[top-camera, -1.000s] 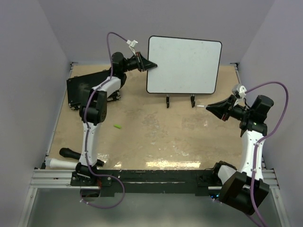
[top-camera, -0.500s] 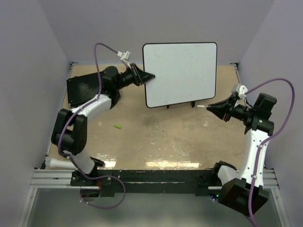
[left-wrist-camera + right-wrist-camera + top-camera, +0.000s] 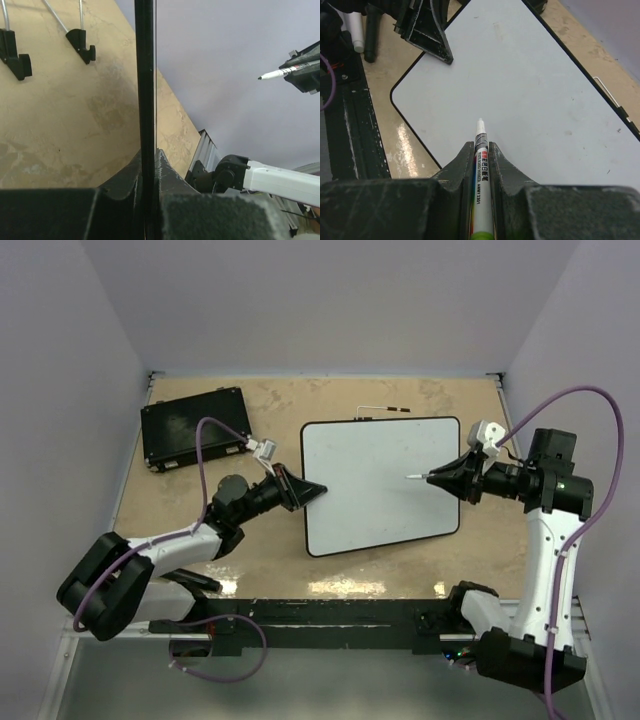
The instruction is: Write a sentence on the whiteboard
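— Whiteboard, the large glossy white rectangular one with the thin black rim and rounded corners: where is it?
— Over the middle of the worn tan counter, with its plain, faintly specked face turned up toward the overhead camera. The left fingers are clamped on its left edge, and the left wrist view sees the whiteboard edge-on between them. I cannot tell whether its near edge touches the counter.
— And the right side?
— The right fingers are closed on a white-barrelled marker with a green band. Its tip points at the right half of the board. Seen from the left wrist, the tip stands apart from the face.
— What else is around?
— A flat black rectangular case lies at the far left of the counter, well apart from the board. A thin wire stand with black feet sits just behind the board's far edge. The white left arm stretches low across the near-left counter, covering that patch.
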You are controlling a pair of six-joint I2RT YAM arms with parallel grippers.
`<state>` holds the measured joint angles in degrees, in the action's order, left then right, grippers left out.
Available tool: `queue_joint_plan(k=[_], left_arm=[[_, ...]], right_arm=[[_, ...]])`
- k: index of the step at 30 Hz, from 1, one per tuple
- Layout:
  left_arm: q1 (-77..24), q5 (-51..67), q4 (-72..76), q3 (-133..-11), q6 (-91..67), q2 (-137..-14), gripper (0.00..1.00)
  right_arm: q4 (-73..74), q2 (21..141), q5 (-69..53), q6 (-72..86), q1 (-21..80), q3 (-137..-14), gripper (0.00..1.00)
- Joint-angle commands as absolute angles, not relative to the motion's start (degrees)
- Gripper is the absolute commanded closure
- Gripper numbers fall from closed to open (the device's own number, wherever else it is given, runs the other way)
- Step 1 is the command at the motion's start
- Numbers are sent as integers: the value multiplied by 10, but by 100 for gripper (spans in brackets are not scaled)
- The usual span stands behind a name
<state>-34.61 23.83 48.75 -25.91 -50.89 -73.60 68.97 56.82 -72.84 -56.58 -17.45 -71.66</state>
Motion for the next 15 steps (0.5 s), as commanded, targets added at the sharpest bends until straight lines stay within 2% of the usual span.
queue_joint_plan(k=[1, 6, 10, 15], left_arm=[[-362, 143, 713, -226, -519, -685, 100], [-398, 102, 744, -172, -497, -671, 100], [-422, 48, 757, -144, -489, -669, 100], [-429, 36, 758, -150, -474, -704, 100]], right_arm=[[700, 557, -726, -548, -147, -722, 100], [624, 545, -737, -466, -110, -695, 100], [495, 534, -707, -358, -75, -659, 100], [482, 572, -693, -352, -38, -672, 100]])
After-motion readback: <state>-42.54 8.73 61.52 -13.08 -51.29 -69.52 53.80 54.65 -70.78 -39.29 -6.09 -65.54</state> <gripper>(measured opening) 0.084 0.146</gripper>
